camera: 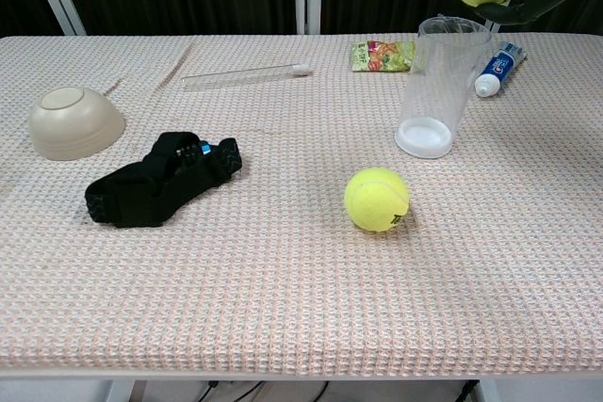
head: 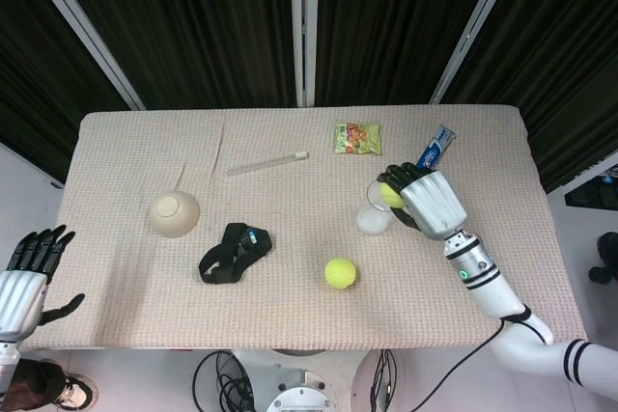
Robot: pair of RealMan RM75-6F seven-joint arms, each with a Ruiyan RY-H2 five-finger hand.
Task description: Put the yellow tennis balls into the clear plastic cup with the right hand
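Gripping a fuzzy yellow tennis ball, the dark fingers of the right hand wrap it above the rim of the clear plastic cup.

From that grasp outward: the hand's silver shell leads down a white forearm toward the desk's near right corner; the smooth, tapered cup stands upright right of centre, its white base on the woven waffle-textured cloth. A second tennis ball lies loose near the front edge, apart from the cup. Behind the cup, toward the far edge, lie a toothpaste tube and a snack packet. Left of centre sit a crumpled black strap, an overturned round beige bowl and a slim clear tube. Off the near left corner, the left hand hangs with fingers spread, holding nothing.
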